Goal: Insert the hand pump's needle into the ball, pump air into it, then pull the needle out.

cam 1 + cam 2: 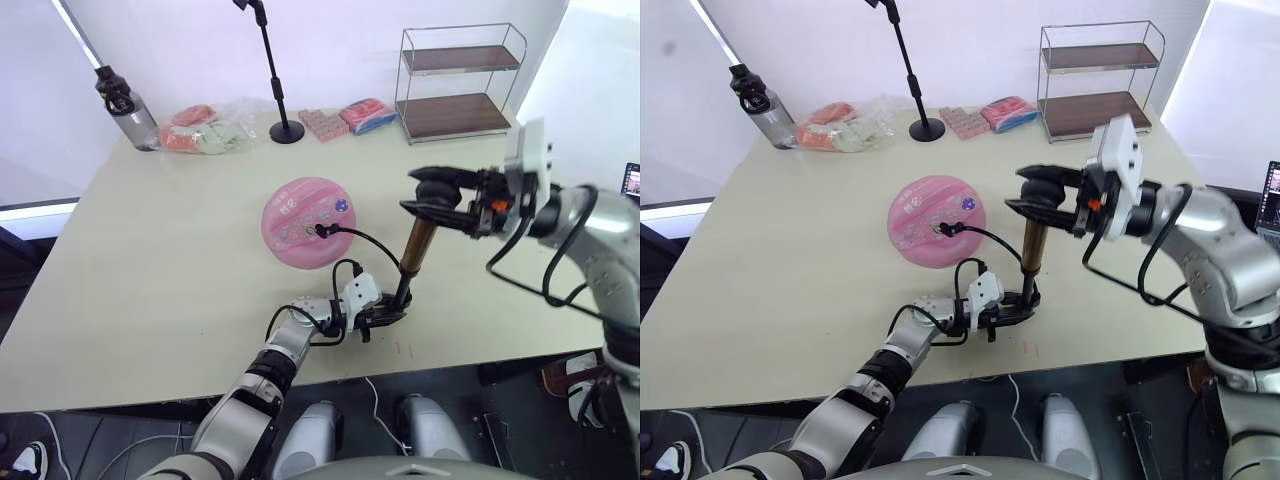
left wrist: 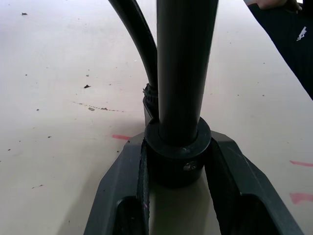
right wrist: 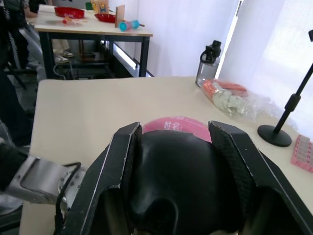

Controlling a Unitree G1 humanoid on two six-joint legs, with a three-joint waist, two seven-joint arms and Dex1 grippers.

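Observation:
The pink ball [image 1: 308, 222] lies flattened at the table's middle, sticker face up. A small black fitting [image 1: 321, 230] sits on its top; the needle itself is hidden. From there the thin black hose [image 1: 372, 240] curves to the foot of the hand pump [image 1: 415, 245], which stands upright, slightly tilted, near the front edge. My left gripper [image 1: 385, 318] is shut on the pump's black base cap [image 2: 177, 156], one finger [image 2: 122, 196] on each side. My right gripper [image 1: 425, 190] is shut on the black T-handle [image 3: 181, 181], raised above the bronze cylinder.
Along the back edge stand a water bottle [image 1: 127, 108], a bag of packets [image 1: 210, 128], a black stand [image 1: 280, 100], pink packets [image 1: 345, 118] and a two-tier wire shelf [image 1: 460, 85]. The table's front edge [image 1: 400, 370] runs just in front of the pump's foot.

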